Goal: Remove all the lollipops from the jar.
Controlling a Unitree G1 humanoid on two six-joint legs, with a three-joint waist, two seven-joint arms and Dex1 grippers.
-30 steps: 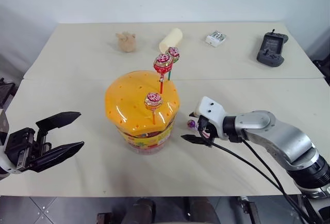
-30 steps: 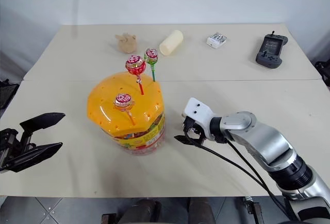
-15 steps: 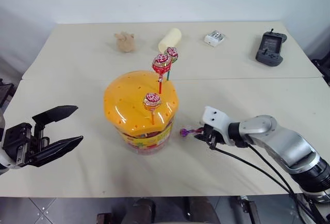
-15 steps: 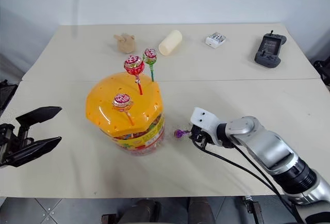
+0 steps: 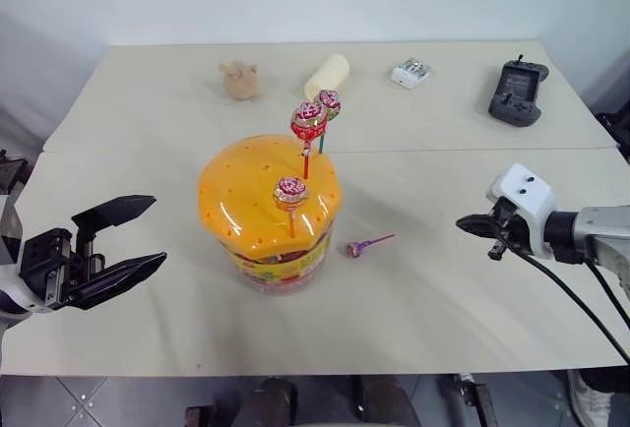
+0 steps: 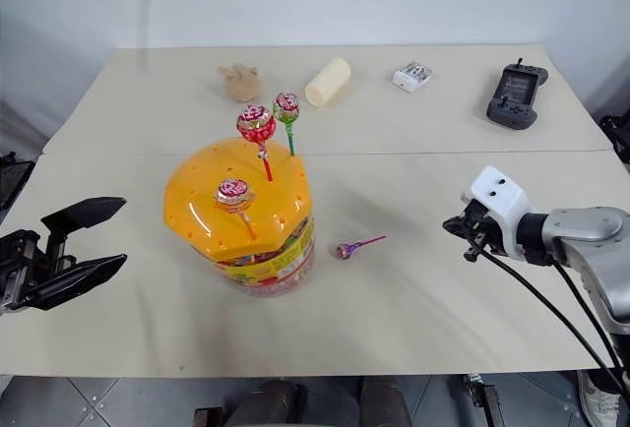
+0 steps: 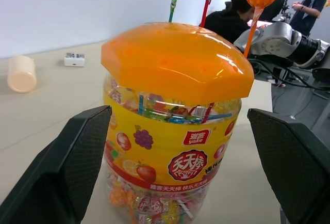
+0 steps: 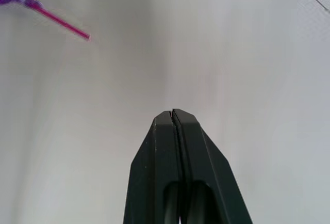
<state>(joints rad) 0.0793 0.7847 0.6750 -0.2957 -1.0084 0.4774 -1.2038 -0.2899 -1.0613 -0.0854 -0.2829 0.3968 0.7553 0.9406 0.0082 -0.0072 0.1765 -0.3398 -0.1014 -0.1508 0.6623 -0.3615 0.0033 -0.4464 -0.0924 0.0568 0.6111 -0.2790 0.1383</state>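
Right end effector [image 5: 471, 222] withdrew rightward, closed.

Orange hole-dotted lid [image 5: 258, 191], yellow-red label band [image 7: 170, 154] (on clear jar [image 5: 276, 262]), purple lollipop [image 5: 355, 248], black claws [image 5: 106, 250]

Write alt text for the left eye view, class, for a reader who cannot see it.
A clear plastic jar with a domed orange lid stands on a pale table, three wrapped lollipops poking from its lid. A purple lollipop lies beside it, between the open left gripper and shut right gripper.
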